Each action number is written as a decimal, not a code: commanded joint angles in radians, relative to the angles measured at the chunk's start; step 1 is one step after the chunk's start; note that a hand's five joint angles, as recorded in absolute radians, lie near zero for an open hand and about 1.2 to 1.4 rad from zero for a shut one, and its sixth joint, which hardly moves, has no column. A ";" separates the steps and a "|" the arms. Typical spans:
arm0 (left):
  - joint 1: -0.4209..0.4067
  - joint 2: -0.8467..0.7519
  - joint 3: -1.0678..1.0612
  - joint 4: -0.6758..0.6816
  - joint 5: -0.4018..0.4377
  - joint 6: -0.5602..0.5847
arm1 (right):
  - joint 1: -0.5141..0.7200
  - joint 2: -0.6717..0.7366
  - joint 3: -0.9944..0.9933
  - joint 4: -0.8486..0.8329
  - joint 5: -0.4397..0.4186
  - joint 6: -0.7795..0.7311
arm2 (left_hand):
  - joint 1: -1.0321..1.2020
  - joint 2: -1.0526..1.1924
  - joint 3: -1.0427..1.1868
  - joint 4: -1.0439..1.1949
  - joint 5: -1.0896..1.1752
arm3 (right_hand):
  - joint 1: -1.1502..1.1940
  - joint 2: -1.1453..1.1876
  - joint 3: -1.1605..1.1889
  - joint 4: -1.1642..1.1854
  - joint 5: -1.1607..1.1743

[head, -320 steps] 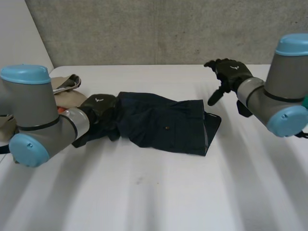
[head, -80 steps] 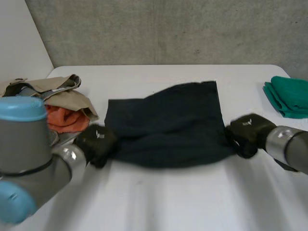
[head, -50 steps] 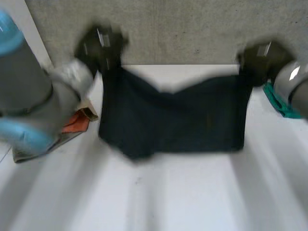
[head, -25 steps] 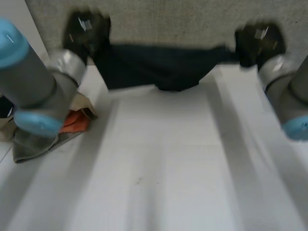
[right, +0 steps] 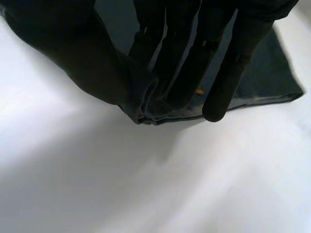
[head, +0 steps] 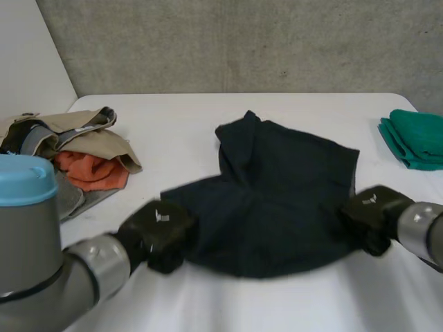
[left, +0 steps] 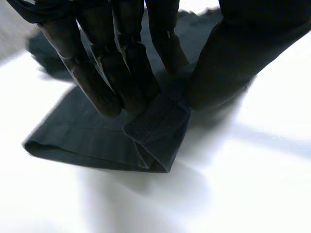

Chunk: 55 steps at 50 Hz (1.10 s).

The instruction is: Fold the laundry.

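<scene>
A dark navy garment lies spread on the white table, rumpled toward the far side. My left hand is at its near left corner, and in the left wrist view the fingers and thumb pinch the folded hem. My right hand is at the near right corner. In the right wrist view its fingers and thumb pinch the garment's edge. Both hands sit low, just above the table surface.
A heap of beige and orange laundry lies at the table's left edge. A folded green cloth sits at the far right. A grey concrete wall stands behind the table.
Both hands lifted the garment up off the table, then swung it down toward the near edge. It now lies spread, with each hand still holding its corner.
</scene>
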 commanded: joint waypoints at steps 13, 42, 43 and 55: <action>-0.049 -0.139 0.164 0.062 -0.063 0.110 | -0.073 0.026 0.029 -0.018 -0.040 -0.061 | -0.963 -1.025 -1.018 -1.021 -1.003 | 0.297 0.224 0.203 0.196 0.203; 0.072 -0.816 0.927 0.122 0.177 0.189 | -0.033 0.049 0.123 -0.249 -0.034 -0.004 | -0.331 -0.393 -0.386 -0.389 -0.371 | 0.297 0.224 0.203 0.196 0.203; 0.071 -0.822 0.934 0.127 0.181 0.188 | -0.034 0.050 0.124 -0.251 -0.032 -0.004 | -0.334 -0.396 -0.389 -0.392 -0.374 | 0.297 0.224 0.203 0.196 0.203; 0.040 -0.890 1.006 0.180 0.103 0.189 | -0.037 0.044 0.128 -0.263 -0.024 0.005 | 0.258 0.196 0.204 0.200 0.218 | 0.297 0.224 0.203 0.196 0.203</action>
